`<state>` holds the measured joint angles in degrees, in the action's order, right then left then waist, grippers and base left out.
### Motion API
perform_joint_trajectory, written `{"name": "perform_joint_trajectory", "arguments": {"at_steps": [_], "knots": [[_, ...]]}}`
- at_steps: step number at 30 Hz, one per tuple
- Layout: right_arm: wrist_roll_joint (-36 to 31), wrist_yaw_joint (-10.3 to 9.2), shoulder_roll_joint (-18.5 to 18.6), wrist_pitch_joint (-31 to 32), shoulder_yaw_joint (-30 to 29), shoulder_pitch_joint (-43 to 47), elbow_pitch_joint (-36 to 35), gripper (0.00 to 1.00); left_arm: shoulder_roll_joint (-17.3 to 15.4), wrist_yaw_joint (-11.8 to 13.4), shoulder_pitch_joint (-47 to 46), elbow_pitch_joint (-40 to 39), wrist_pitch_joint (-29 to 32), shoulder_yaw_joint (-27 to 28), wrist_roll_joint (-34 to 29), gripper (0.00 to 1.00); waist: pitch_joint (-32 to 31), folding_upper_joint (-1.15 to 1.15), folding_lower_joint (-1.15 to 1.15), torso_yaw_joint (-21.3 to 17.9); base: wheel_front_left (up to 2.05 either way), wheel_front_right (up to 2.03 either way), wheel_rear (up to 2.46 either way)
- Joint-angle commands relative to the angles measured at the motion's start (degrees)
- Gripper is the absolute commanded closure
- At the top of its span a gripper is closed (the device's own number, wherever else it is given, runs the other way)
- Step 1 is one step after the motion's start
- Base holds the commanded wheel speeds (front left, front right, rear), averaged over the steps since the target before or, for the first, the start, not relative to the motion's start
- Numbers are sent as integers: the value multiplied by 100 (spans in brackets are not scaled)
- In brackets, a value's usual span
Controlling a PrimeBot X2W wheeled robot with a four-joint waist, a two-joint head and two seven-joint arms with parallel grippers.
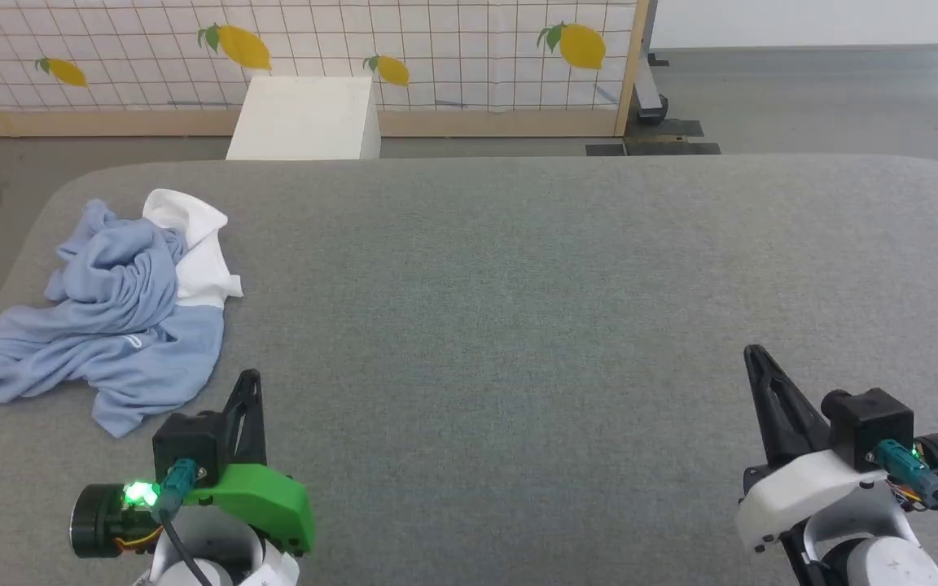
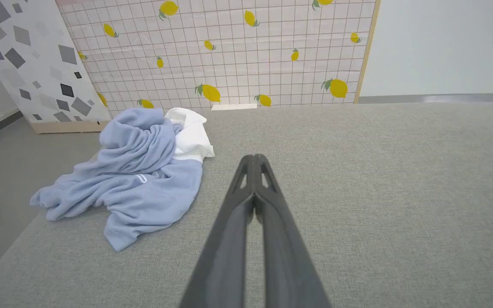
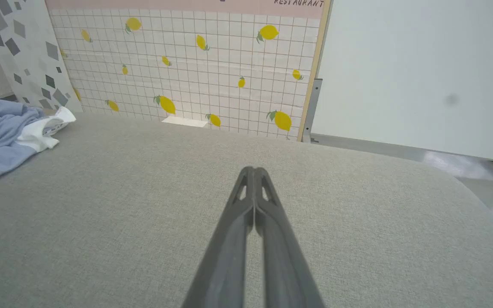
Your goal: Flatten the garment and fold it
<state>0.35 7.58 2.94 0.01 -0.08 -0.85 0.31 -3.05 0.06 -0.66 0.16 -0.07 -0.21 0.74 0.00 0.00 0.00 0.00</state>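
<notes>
- Grey woven cloth covered the bench, a broad padded top with rounded far corners.
- Light blue knit lay bunched near the bench's far left corner: the garment, crumpled into a loose heap and neither flattened nor folded; its folds rose highest toward the far side, while a flatter flap spread toward the near edge.
- White fabric showed at the heap's far right side, lying against the blue; whether it was the collar could not be told; a small white mark sat on the blue in the middle of the heap.
- In the left wrist view the garment's left end reached the bench's left edge.
- Left gripper hovered by the near edge, just to the right of the garment's nearest flap and apart from it; its two dark fingers were pressed together and empty.
- Right gripper sat by the near edge toward the right side, well apart from the garment; its fingers too were pressed tip to tip, with nothing between them.
- Bare grey cloth stretched between the two grippers.
- Beyond the far edge stood a white box on the floor, and behind it a tiled screen printed with yellow lemons.
</notes>
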Motion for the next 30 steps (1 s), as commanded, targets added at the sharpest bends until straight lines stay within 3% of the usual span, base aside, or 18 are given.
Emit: {"name": "perform_joint_trajectory", "arguments": {"at_steps": [1, 30], "knots": [[-35, -9, -6, -1, 8, 85, -31, 100, 17, -6, 66, -16, 7, 21, -74, 100, 0, 0, 0, 0, 0, 0, 0], [-35, -9, -6, -1, 8, 85, -31, 100, 17, -6, 66, -16, 7, 21, -74, 100, 0, 0, 0, 0, 0, 0, 0]]}}
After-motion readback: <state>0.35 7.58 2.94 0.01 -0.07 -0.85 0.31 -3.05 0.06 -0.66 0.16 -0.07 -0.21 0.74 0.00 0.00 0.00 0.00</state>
